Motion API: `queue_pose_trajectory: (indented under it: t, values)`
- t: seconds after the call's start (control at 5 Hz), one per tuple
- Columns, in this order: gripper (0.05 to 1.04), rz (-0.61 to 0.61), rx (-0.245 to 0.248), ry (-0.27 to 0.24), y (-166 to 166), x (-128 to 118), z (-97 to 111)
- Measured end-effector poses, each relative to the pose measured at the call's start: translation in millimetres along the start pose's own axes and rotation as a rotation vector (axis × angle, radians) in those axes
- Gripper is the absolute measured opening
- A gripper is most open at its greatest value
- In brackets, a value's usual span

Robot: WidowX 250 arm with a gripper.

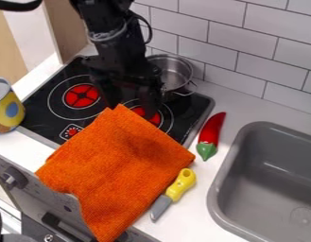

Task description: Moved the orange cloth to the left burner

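orange cloth (119, 165): draped over front edge of stove (42, 103). black gripper (133, 101): above stove, jaws spread apart. red pepper (211, 130), yellow-handled knife (181, 185): near stove.

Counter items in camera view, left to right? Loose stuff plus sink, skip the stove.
Tin can → orange cloth → yellow-handled toy knife → red chili pepper with green stem end → gray sink
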State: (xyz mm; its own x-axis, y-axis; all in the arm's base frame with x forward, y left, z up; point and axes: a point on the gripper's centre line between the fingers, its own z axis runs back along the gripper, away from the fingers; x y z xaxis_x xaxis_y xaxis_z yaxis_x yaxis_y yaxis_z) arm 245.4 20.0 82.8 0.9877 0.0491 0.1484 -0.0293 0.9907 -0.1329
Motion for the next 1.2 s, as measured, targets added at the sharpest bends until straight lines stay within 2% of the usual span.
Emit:
queue_pose_trajectory:
  t: [0.2,0.4,0.6,0.8,1.0,1.2]
  values:
    - [1.001,-0.004,-0.003,0.023,0.2,-3.6,-4.7]
    - [1.001,-0.102,-0.018,0.05,10.9,-8.4,-3.2]
    - [0.95,-0.164,0.004,0.032,29.3,-10.4,-2.9]
    - [0.697,-0.242,0.035,0.073,41.3,-22.4,-14.3]
    - [0.4,-0.296,0.041,0.122,43.3,-30.4,-30.2]
    - [0.173,-0.37,0.007,0.181,33.5,-40.1,-48.1]
